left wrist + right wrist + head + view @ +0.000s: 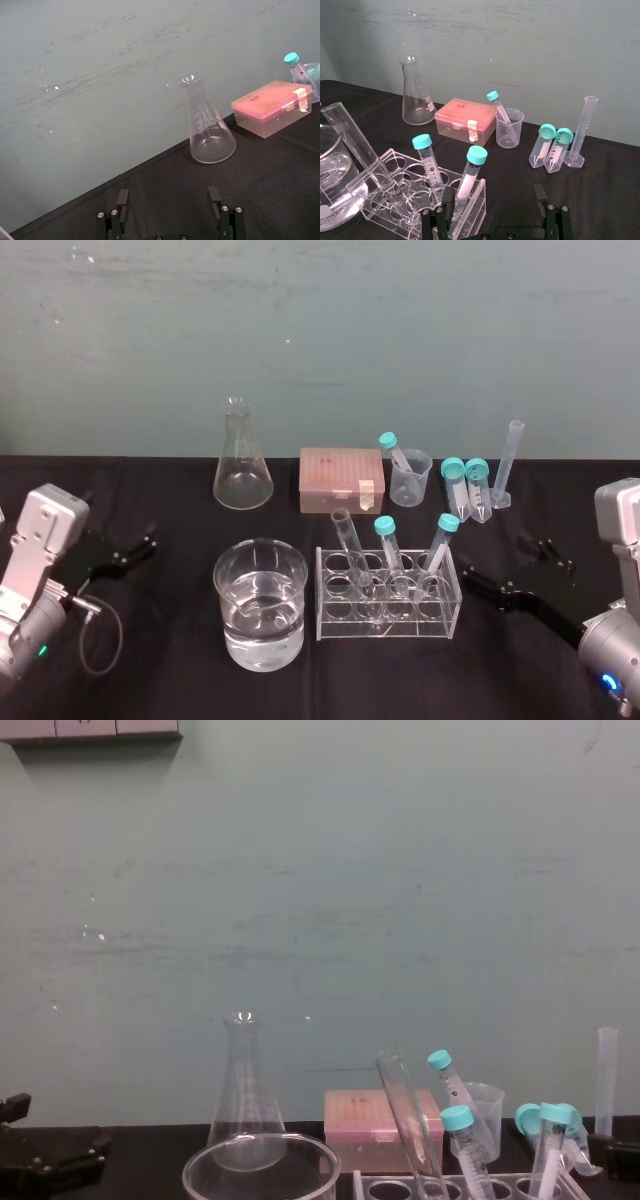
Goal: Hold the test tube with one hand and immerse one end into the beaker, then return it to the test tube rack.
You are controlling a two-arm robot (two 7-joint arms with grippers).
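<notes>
Head view: the test tube (pixel 350 550) leans in the rack (pixel 388 630), in its leftmost hole, with the beaker (pixel 260 556) just beside at the rack's 9 o'clock. The right tool (pixel 503 562) sits at the rack's 3 o'clock, released and empty. The left tool (pixel 140 543) is over the surface (pixel 150 660), well off at the beaker's 9 o'clock.

Left wrist view: its jaws are spread wide, holding nothing.

Right wrist view: jaws wide apart near the rack's end, gripping nothing.

Chest view: the tube tilts up out of the rack.
</notes>
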